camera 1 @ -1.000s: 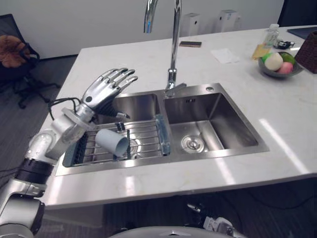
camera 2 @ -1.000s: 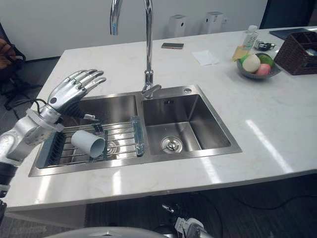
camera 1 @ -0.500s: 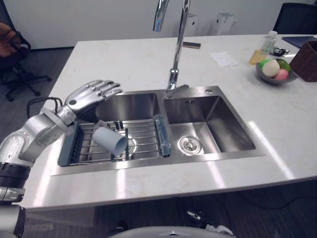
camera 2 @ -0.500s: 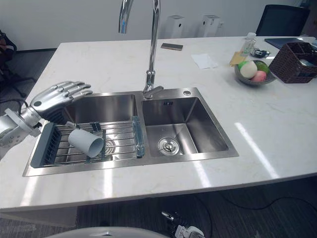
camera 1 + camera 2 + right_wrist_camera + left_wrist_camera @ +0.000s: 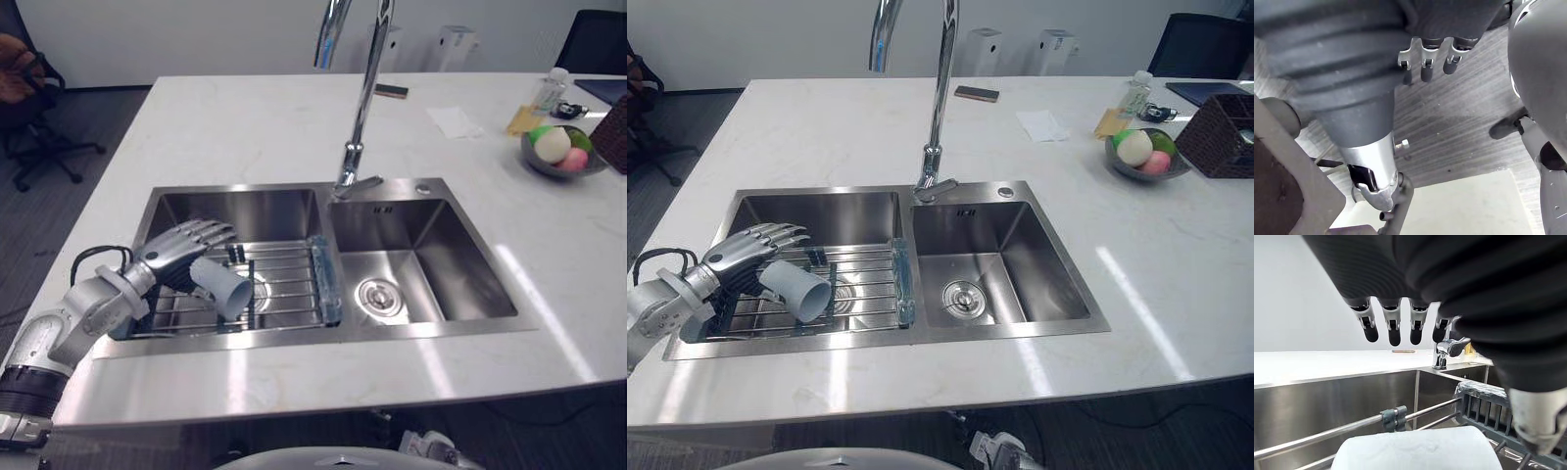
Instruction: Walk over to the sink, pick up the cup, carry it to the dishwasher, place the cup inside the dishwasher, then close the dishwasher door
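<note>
Double steel sink (image 5: 323, 338) set in a white stone counter (image 5: 245, 127), tall chrome tap (image 5: 358, 108) behind the divider. Left basin holds a wire rack (image 5: 289, 284) with blue end pieces. White cup (image 5: 220, 287) lies on its side on the rack, open mouth toward the sink's front edge, closed end toward the left hand (image 5: 181, 250). The left hand is low over the left basin, right at the cup's closed end and partly over it; cannot tell whether it touches. In the left wrist view its fingers (image 5: 1393, 330) are straight and slightly apart above the cup (image 5: 1420, 448), thumb (image 5: 1537, 423) out to one side, nothing pinched or wrapped, cup not grasped. Right basin has just the drain (image 5: 377, 294)

Right hand (image 5: 1366, 83) hangs over grey floor, its fingers (image 5: 1426, 68) straight, side by side, holding nothing

Far side of the counter: dark phone (image 5: 392, 91), white napkin (image 5: 456, 120), small bottle (image 5: 554, 83), grey bowl (image 5: 558, 162) with fruit, dark woven basket (image 5: 1225, 122) just beside the bowl. Black office chair (image 5: 29, 93) on the floor past the counter's left end
</note>
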### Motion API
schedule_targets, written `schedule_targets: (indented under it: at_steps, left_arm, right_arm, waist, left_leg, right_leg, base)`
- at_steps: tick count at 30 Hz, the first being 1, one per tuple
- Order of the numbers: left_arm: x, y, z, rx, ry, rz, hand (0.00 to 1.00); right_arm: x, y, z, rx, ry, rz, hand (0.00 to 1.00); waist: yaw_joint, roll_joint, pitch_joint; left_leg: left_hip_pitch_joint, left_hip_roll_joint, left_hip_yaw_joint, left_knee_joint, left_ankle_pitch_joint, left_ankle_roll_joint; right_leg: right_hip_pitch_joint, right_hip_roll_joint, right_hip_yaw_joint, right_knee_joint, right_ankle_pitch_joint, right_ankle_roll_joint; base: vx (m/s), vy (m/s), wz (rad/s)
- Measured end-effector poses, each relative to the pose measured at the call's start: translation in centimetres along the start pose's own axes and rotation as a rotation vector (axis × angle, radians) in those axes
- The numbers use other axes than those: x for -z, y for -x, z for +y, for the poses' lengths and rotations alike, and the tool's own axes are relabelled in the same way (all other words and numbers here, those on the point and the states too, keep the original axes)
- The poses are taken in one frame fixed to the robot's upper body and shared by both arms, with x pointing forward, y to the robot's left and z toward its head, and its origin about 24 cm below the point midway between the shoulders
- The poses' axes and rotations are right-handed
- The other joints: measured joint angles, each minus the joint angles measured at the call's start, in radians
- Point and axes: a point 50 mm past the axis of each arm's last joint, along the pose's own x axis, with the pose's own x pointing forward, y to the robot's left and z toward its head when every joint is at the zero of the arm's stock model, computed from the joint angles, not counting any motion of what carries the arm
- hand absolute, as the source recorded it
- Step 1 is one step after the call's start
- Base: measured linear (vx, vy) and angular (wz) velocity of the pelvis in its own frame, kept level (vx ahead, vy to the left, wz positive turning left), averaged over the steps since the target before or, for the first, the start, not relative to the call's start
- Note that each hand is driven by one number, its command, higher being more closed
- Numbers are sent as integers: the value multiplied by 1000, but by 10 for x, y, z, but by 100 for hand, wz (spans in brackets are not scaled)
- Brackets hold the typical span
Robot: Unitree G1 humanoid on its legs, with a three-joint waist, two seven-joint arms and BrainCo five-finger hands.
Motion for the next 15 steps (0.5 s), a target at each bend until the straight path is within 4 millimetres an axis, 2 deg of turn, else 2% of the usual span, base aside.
schedule_targets:
  at_steps: [10,15]
  left_arm:
    - [-8,-4,-14,29,37,-9,0]
    - [-9,-4,-20,54,33,4,0]
  right_arm:
    - [3,0,-1,20,-7,23,0]
    - [3,0,-1,20,-7,22,0]
  waist:
    - [-11,-1,-2]
    - [-16,-1,-2]
  left_leg:
    - [5,-2,1,0,-12,-1]
    - [4,-2,2,0,-9,3]
  right_leg:
    - [2,-5,-4,0,-4,-3]
    - [0,-5,-3,-1,-3,7]
  base:
    - [-31,-6,-2]
    - [8,-6,0]
